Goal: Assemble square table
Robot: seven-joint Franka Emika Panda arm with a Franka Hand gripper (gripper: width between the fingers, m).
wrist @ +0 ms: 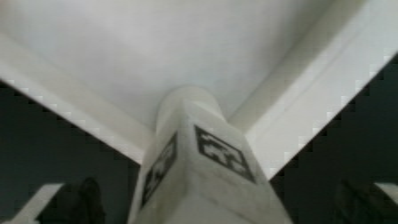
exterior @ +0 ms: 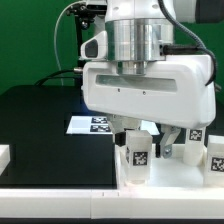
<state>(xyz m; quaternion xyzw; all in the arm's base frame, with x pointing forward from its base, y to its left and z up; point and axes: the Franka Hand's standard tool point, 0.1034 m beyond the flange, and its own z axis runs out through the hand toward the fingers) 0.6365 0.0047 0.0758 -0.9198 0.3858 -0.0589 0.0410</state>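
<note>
Standing upright, a chunky white tagged leg (wrist: 199, 160) sits between the wide-spread end effector (exterior: 147, 135).

- A plain green wall (exterior: 35, 40) fills the far background.
- A flat matte black tabletop (exterior: 40, 130) spreads across the exterior view's left.
- Along the near edge runs a white strip (exterior: 60, 205), possibly a table border.
- Lighting is even and bright.

Robotics lab bench: matte black tabletop (exterior: 40, 120) against plain green backdrop (exterior: 30, 40); flat white marker board (exterior: 95, 124) with printed tags; white-and-silver robot arm (exterior: 140, 60) overhead; cables behind.
</note>
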